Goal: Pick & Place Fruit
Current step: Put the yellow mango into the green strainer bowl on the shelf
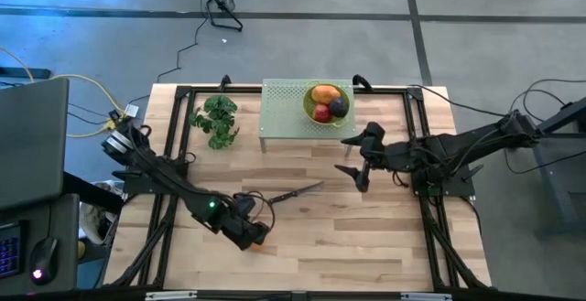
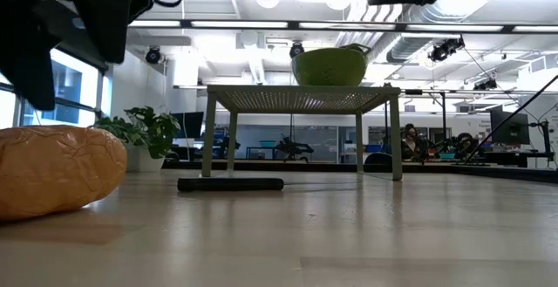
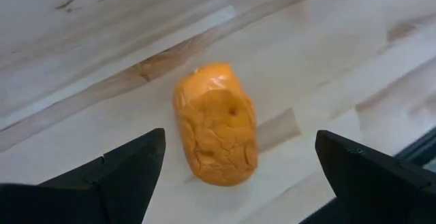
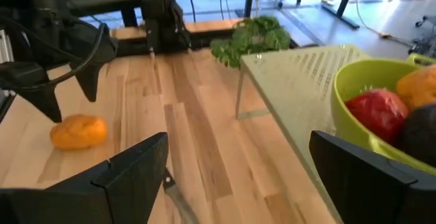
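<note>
An orange oblong fruit (image 3: 216, 123) lies on its side on the wooden table near the front left (image 1: 260, 243). My left gripper (image 3: 240, 141) hovers open above it, pointing down, one finger on either side and clear of it; the low view shows the fingers (image 2: 52, 34) above the fruit (image 2: 52, 169). A green bowl (image 1: 311, 105) on a perforated green stand (image 1: 284, 109) holds an orange fruit (image 1: 324, 93), a red one (image 1: 321, 113) and a dark purple one (image 1: 339, 108). My right gripper (image 1: 346, 155) waits open in front of the stand.
A slim dark knife (image 1: 298, 192) lies on the table between the two grippers. A leafy green bunch (image 1: 217, 120) sits at the far left beside the stand. Black frame rails (image 1: 174, 136) run along the table's sides.
</note>
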Controlling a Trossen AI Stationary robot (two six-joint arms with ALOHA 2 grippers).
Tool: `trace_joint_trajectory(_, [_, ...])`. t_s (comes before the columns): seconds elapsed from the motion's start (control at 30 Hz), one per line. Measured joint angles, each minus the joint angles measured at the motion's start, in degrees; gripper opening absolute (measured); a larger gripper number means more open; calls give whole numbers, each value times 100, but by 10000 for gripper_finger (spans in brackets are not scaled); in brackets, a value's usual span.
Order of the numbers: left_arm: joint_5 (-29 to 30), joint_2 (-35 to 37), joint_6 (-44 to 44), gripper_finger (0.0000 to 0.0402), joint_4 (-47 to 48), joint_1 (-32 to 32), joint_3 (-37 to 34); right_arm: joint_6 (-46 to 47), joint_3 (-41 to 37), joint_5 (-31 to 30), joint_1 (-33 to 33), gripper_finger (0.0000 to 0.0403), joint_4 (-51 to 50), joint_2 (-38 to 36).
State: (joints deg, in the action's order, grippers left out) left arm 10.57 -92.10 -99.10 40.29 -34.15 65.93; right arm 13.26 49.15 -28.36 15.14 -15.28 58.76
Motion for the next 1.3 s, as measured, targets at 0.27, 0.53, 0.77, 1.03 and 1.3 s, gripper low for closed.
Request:
trace_joint_trajectory(0.27, [-3, -389, -316, 372, -115, -39, 2, 216, 0, 0, 188, 350, -307, 0])
trace_joint_trajectory(0.53, [-191, -811, -357, 372, -212, -39, 0, 217, 0, 1, 391, 350, -421, 0])
trace_joint_trajectory(0.77, [-382, -1090, -347, 372, -310, -37, 2, 408, 0, 2, 497, 350, -427, 2])
trace_joint_trajectory(1.03, [-641, -1274, -119, 372, -369, -35, 17, 494, 0, 0, 655, 350, -433, 2])
trace_joint_trajectory(1.3, [-541, -1260, 143, 319, -286, -37, 11, 497, 0, -2, 851, 350, -479, 4])
